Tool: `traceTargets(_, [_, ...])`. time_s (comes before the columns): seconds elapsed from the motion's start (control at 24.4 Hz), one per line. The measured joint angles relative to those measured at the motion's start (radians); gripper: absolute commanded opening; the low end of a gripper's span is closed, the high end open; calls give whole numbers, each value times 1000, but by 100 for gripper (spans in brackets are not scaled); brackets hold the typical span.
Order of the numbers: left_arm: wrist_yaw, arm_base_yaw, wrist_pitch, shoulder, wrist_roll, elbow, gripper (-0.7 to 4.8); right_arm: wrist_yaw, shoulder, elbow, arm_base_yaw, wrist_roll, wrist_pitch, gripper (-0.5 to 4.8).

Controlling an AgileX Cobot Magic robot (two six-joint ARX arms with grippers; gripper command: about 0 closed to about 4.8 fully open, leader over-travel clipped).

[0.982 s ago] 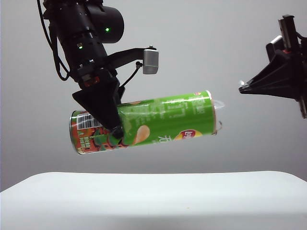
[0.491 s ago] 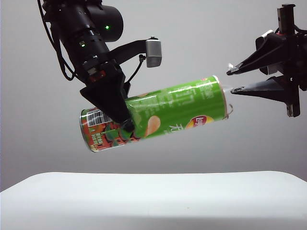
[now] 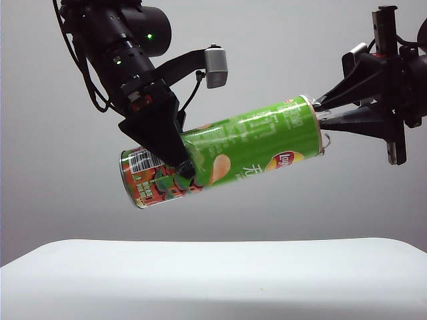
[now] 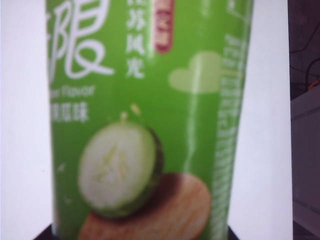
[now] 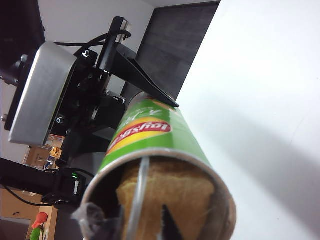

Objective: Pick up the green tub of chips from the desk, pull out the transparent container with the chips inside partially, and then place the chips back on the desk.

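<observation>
The green tub of chips [image 3: 227, 152], held above the desk [image 3: 213, 277], has a glossy printed skin with streaks of glare and a dull metal rim. The desk top looks smooth, matt white. Inside the tub's open mouth, the chips [image 5: 170, 192] look rough and dry.

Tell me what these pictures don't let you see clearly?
- Exterior view: whether the right pincer grips anything; the green tub of chips hides its tips.
- Right wrist view: the chips and transparent container are cut off by the frame edge.
- Left wrist view: tub blurred; pincer unseen.
</observation>
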Motion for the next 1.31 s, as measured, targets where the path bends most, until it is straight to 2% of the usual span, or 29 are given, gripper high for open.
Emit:
traceTargets(0.04, [2, 0, -2, 0, 0, 0, 263, 0, 0, 0, 0, 1, -1, -2])
traceTargets(0.08, [0, 0, -2, 0, 0, 0, 265, -1, 0, 0, 0, 0, -2, -7])
traceTargets(0.65, [2, 5, -13, 0, -1, 0, 271, 25, 0, 0, 1, -34, -4, -7])
traceTargets(0.9, [-17, 5, -30, 0, -5, 1, 288, 58, 0, -1, 2, -40, -12, -7])
traceTargets(1.02, [-16, 5, -30, 0, -5, 2, 314, 60, 0, -1, 2, -40, -12, -7])
traceTargets(1.31, [32, 9, -39, 0, -7, 2, 333, 71, 0, -2, 0, -41, -13, -7])
